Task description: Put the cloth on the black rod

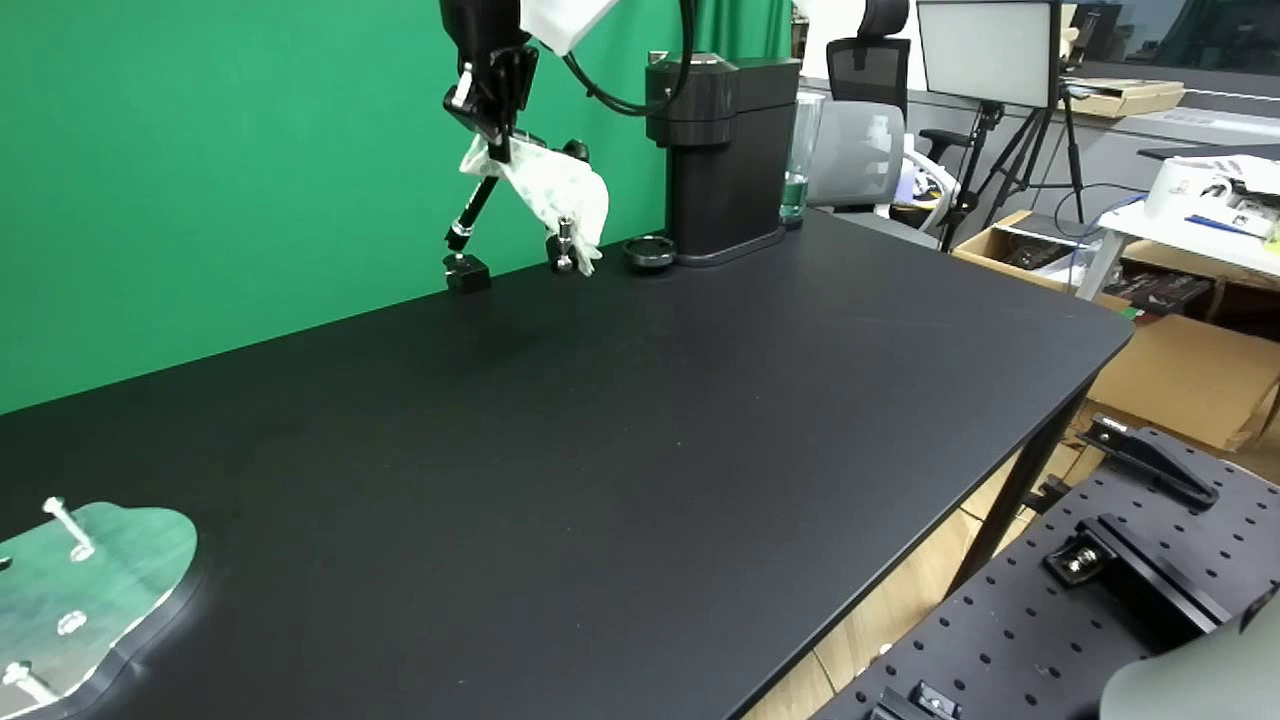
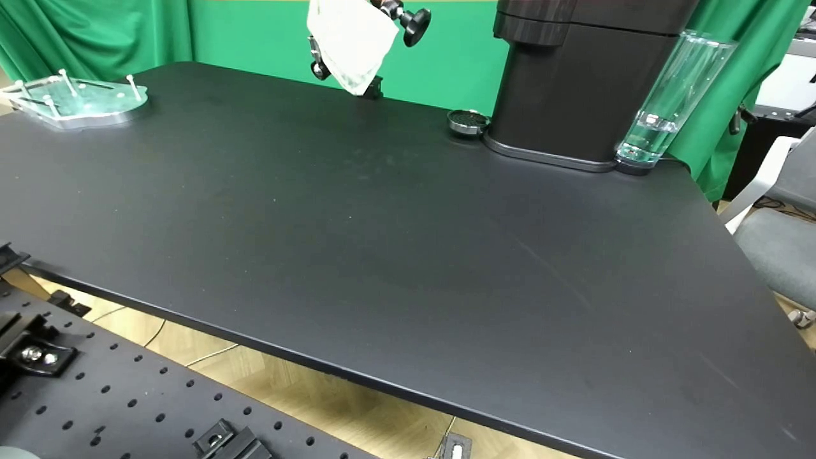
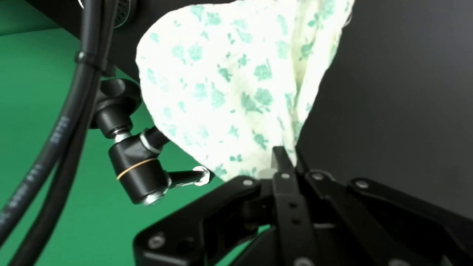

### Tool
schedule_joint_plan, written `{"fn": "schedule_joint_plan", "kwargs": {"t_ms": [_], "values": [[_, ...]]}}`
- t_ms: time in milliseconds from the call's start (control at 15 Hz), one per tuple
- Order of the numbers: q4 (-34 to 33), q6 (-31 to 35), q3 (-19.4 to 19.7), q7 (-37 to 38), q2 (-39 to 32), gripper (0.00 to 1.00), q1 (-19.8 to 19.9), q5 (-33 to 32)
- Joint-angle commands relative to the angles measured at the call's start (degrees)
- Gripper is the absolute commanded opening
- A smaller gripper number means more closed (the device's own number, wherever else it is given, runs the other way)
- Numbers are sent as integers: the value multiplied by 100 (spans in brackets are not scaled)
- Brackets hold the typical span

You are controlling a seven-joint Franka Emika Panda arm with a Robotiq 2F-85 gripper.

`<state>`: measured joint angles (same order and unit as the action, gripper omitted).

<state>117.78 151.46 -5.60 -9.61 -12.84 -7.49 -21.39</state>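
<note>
- Plainly, the gripper (image 3: 290, 158) is clenched on one end of the white, green-patterned cloth (image 3: 236, 85).
- In an exterior view the cloth hangs down near the far edge of the table (image 1: 640, 450), hiding part of the jointed black rod (image 1: 479, 208); whether they touch, I cannot tell.
- A round, silver-rimmed piece (image 2: 468, 122) sits just beside the black machine (image 2: 567, 89) on the table.

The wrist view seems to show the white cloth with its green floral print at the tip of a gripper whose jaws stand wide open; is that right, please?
Not quite: the jaws of the gripper are closed on the cloth, not wide open, as the wrist view shows. The rest stands: the cloth is white with a green floral print, at the gripper's tip.
</note>
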Motion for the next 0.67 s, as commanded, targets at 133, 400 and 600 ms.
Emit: {"fn": "schedule_joint_plan", "kwargs": {"t_ms": [133,400,600], "values": [[-60,-206,-139,-435,-257,0,13,343],[-61,-248,-126,-606,-354,40,41,466],[-61,-285,-95,-611,-348,61,32,404]]}}
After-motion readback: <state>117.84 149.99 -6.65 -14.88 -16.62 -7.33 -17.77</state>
